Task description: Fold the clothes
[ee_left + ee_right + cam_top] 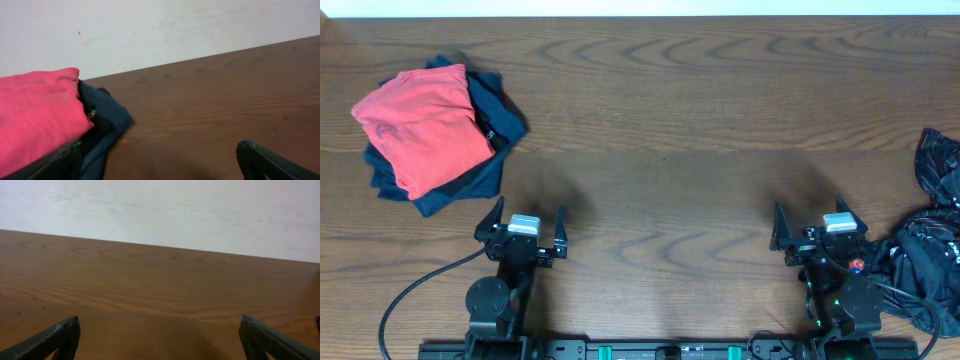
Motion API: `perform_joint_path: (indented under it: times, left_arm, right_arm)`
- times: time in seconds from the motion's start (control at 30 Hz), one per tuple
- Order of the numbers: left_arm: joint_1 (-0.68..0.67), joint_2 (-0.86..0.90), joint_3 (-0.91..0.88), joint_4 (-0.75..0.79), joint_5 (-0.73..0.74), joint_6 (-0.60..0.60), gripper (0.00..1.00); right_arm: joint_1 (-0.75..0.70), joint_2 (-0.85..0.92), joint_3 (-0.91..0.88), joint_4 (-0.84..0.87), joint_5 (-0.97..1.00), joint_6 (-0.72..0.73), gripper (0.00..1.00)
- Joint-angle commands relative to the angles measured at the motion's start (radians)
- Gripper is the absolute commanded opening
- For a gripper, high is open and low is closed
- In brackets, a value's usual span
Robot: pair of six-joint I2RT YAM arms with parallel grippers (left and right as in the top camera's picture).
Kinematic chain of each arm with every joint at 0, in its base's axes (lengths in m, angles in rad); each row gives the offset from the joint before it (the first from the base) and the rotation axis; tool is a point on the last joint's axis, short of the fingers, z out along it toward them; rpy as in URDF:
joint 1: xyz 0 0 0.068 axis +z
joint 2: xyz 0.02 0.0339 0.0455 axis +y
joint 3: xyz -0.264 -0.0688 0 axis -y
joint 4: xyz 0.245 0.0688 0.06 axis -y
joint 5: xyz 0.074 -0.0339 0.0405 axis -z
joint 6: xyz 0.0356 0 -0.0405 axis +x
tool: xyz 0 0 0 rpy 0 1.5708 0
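Jersey (932, 250) lies crumpled at three o'clock; my left claw (530, 213) and right claw (810, 216) gape empty. I'd fetch it next.

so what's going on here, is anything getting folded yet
Not yet. Both arms sit at the near edge of the table, with the left gripper and right gripper open and empty. The black jersey lies crumpled at the right edge, beside the right arm. A folded red garment rests on navy garments at far left.
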Motion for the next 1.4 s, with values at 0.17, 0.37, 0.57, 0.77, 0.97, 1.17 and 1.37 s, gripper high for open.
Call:
perform_joint_path:
  times: [0.17,0.37,0.57,0.77,0.97,1.17,1.37]
  left_arm:
    - [0.005,0.004,-0.009,-0.044,0.011,0.008,0.98]
    - [0.005,0.004,-0.009,-0.044,0.010,0.008,0.98]
    - [0.005,0.004,-0.009,-0.044,0.010,0.008,0.98]
    - [0.005,0.004,-0.009,-0.044,0.010,-0.151,0.98]
    - [0.005,0.004,0.051,-0.153,0.010,-0.239,0.98]
    - [0.005,0.008,0.206,-0.347,0.010,-0.240,0.98]
    - [0.005,0.123,0.402,-0.490,0.010,-0.240,0.98]
  right_arm:
    - [-0.009,-0.002,-0.001,-0.004,-0.008,-0.013,0.99]
    - [-0.009,-0.002,-0.001,-0.004,-0.008,-0.012,0.99]
    - [-0.009,-0.002,-0.001,-0.004,-0.009,-0.012,0.99]
    - [-0.009,-0.002,-0.001,-0.004,-0.012,0.127,0.99]
    - [-0.009,-0.002,0.010,-0.024,-0.007,0.250,0.99]
    - [-0.010,0.017,0.116,-0.205,0.061,0.310,0.99]
    - [-0.010,0.175,0.298,-0.325,0.067,0.310,0.99]
